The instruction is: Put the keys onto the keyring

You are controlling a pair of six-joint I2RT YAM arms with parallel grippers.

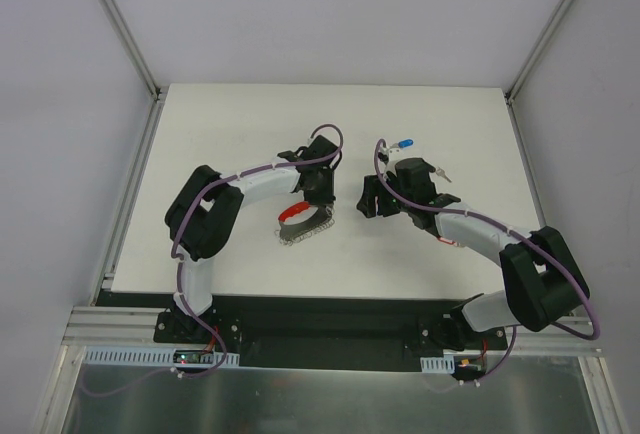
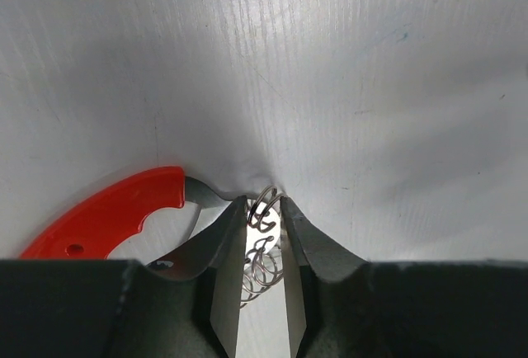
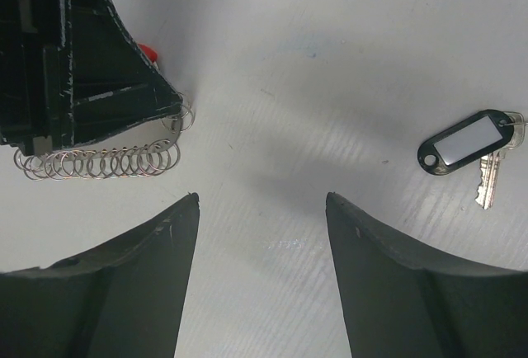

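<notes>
- Left hand: narrow, fingertips pinching the coiled wire edge of the red-handled scraper, which lies on the white bench.
- Right hand: wide, holding nothing, near the scraper.
- Small silver key with a black oblong tag: flat on the bench, apart from both hands.

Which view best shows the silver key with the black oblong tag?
Right wrist: the silver key with the black oblong tag lies unobstructed on the table. Left wrist misses it; in top external it shows only small, beside the right gripper.
</notes>
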